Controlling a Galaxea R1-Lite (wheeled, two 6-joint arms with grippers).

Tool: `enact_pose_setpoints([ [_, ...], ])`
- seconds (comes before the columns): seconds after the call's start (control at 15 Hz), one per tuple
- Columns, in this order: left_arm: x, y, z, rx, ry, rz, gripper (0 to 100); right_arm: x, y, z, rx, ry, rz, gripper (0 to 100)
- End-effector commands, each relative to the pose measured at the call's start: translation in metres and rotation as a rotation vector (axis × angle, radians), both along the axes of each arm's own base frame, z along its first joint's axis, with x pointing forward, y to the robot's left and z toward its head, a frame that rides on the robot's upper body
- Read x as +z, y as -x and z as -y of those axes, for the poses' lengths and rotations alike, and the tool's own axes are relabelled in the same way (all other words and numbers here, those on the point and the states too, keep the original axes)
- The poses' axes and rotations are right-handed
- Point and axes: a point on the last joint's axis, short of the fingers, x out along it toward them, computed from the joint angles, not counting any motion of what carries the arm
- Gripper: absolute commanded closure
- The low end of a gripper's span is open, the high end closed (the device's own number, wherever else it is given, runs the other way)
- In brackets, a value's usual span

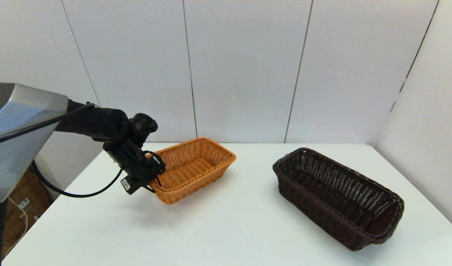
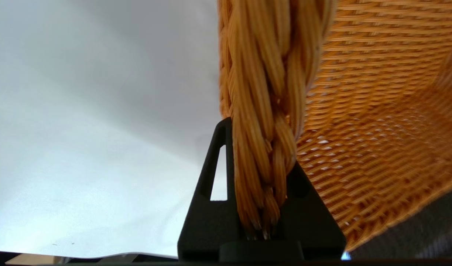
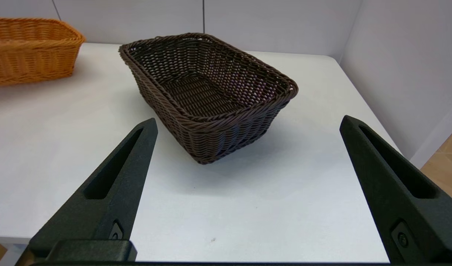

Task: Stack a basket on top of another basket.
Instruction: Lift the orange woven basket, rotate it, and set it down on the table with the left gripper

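My left gripper (image 1: 154, 173) is shut on the braided rim of the orange-tan basket (image 1: 194, 166) at its near-left end, at the table's back left. In the left wrist view the rim (image 2: 263, 92) runs between the two black fingers (image 2: 211, 177). The basket looks tilted, its gripped end slightly raised, with a shadow beneath it. The dark brown basket (image 1: 336, 195) sits upright and empty on the right side of the table. In the right wrist view my right gripper (image 3: 248, 119) is open, low at the table's front edge, facing the dark basket (image 3: 207, 92) with a gap of bare table between.
The white table (image 1: 226, 229) is bounded by white wall panels (image 1: 244, 70) behind and on the right. About a basket's width of table separates the two baskets. Beyond the table's left edge brown cardboard (image 1: 23, 207) shows.
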Motion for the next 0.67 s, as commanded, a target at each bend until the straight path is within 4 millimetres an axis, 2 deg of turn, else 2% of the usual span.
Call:
enact_pose_setpoints([
  [0.07, 0.028, 0.014, -0.002, -0.047, 0.054, 0.075, 100, 0.0, 0.0, 0.0, 0.001, 0.001, 0.0, 0],
  [0.2, 0.042, 0.02, -0.005, -0.102, 0.119, 0.108, 100, 0.0, 0.0, 0.0, 0.001, 0.001, 0.0, 0],
  [0.33, 0.046, 0.026, -0.005, -0.161, 0.12, 0.126, 100, 0.0, 0.0, 0.0, 0.001, 0.001, 0.0, 0],
  [0.47, 0.045, 0.032, -0.005, -0.252, 0.119, 0.133, 100, 0.0, 0.0, 0.0, -0.001, 0.002, 0.0, 0],
  [0.67, 0.042, 0.05, 0.007, -0.443, 0.105, 0.14, 100, 0.0, 0.0, 0.0, 0.001, 0.002, 0.0, 0],
])
